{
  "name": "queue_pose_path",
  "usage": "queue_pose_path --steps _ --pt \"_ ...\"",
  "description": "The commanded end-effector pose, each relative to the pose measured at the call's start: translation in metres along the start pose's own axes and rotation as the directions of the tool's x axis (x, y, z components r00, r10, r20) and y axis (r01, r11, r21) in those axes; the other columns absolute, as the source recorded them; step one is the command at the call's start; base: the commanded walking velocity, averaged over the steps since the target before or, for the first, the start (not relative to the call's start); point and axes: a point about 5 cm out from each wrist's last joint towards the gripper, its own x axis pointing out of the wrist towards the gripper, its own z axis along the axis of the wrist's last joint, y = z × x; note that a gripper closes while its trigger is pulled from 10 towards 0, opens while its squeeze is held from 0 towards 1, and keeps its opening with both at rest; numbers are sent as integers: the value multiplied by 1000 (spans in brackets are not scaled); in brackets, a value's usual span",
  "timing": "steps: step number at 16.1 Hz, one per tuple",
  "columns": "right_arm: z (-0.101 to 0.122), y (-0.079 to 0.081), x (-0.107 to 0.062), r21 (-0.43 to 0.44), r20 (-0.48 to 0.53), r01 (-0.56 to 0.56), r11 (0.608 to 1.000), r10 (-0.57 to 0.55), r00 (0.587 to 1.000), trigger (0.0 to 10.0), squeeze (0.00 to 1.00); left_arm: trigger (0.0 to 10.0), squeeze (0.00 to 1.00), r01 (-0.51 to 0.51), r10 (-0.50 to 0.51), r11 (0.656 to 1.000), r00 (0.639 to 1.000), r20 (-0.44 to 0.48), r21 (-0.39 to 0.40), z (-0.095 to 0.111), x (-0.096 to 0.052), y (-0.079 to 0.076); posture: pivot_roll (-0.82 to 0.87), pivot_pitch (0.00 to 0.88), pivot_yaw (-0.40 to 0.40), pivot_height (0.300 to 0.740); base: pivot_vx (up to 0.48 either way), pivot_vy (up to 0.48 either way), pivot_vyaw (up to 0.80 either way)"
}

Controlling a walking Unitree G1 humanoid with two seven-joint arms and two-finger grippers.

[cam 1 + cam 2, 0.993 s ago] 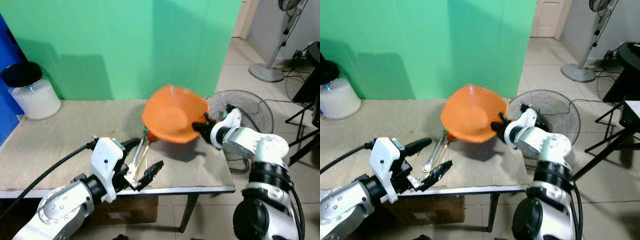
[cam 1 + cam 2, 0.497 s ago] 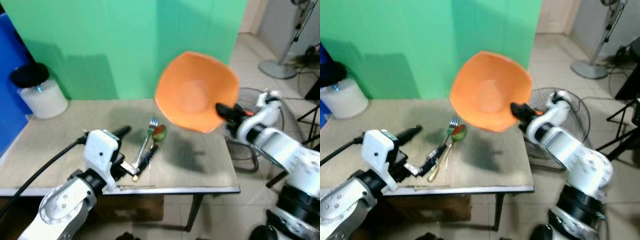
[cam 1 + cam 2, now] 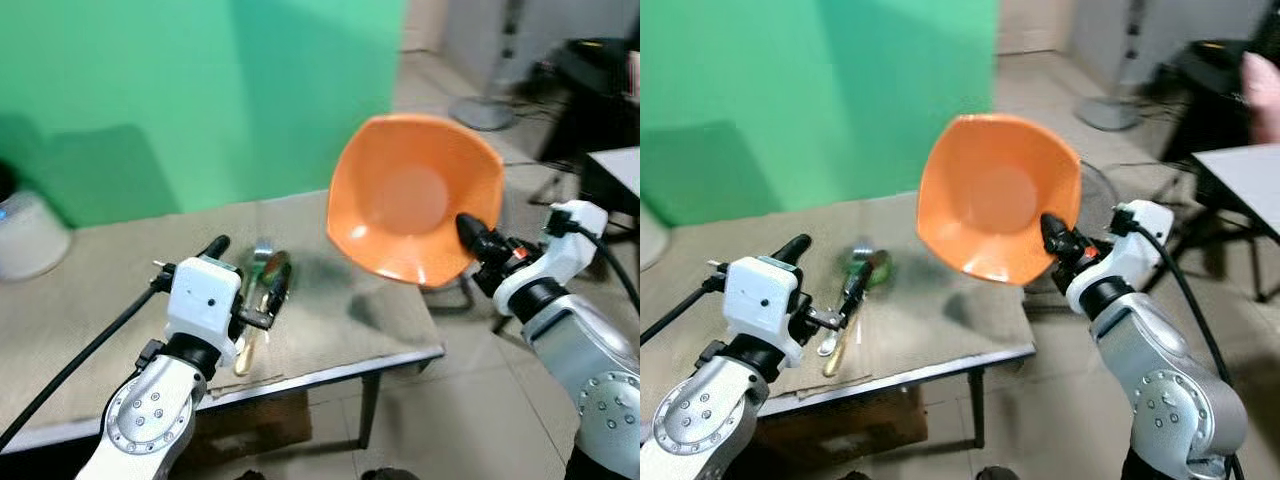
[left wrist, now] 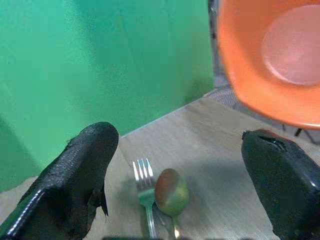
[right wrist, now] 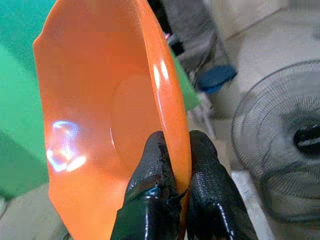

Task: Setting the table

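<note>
We find both eye views soft with blur, so small detail on the counter [image 3: 380, 320] is hard to read. Our right tool [image 5: 175, 165] is closed on the rim of the orange bowl [image 3: 415, 195], one finger on each face of the wall, and holds it tilted up on edge in the air at centre right of the left eye view, its hollow facing us, past the counter's right end. The bowl hides much of the floor behind it, and a round fan grille [image 5: 277, 155] shows only partly beyond its edge in the right wrist view.

Our left tool [image 4: 185, 175] hangs open over the counter at lower left of the eye views, its two black fingers [image 4: 75, 175] wide apart and gripping nothing. Between them, on the counter, lie a fork [image 4: 145, 187] and a spoon [image 4: 171, 192] side by side, the spoon's bowl reflecting green and red; their handles run out of the wrist frame at the bottom.

A white container [image 3: 25, 235] is cut off at the left edge of the left eye view. A green backdrop [image 3: 200, 90] closes off the far side of the counter. The counter's front edge runs along the lower part of the frame, with bare cloth surface to the right of the cutlery. At the upper right, dark furniture and a fan stand are too blurred to make out further.
</note>
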Motion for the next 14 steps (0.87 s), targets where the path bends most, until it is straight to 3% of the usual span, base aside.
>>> queue_pose_path --steps 1,3,7,8,10,11,14 --pt "11 9 -1 -46 69 -33 998 37 997 10000 0 10000 0 -87 87 996 996 -11 0 -4 -2 9 -89 0 52 740 0 0 -781" --pt "10 10 4 -125 98 -19 992 31 995 10000 0 10000 0 -160 160 987 987 -18 13 -5 -6 19 -66 0 29 740 0 0 -772" --pt "4 13 10 -163 75 -40 986 53 996 10000 0 10000 0 -221 222 973 975 0 71 -2 -12 33 -49 0 16 740 0 0 -769" --pt "1 16 12 -214 69 -49 976 65 996 10000 0 10000 0 -242 243 967 970 2 77 -2 -14 36 -42 0 16 740 0 0 -781" --pt "-1 15 14 -224 80 -36 974 56 995 10000 0 10000 0 -250 250 965 968 14 76 1 -15 36 -26 0 11 740 0 0 -788" --pt "-3 14 17 -232 87 -26 972 48 995 10000 0 10000 0 -228 228 973 973 29 28 6 -10 32 -19 0 10 740 0 0 -788" --pt "-4 9 18 -244 94 11 970 13 995 10000 0 10000 0 -217 216 976 976 35 27 6 -5 28 -28 0 3 740 0 0 -788"
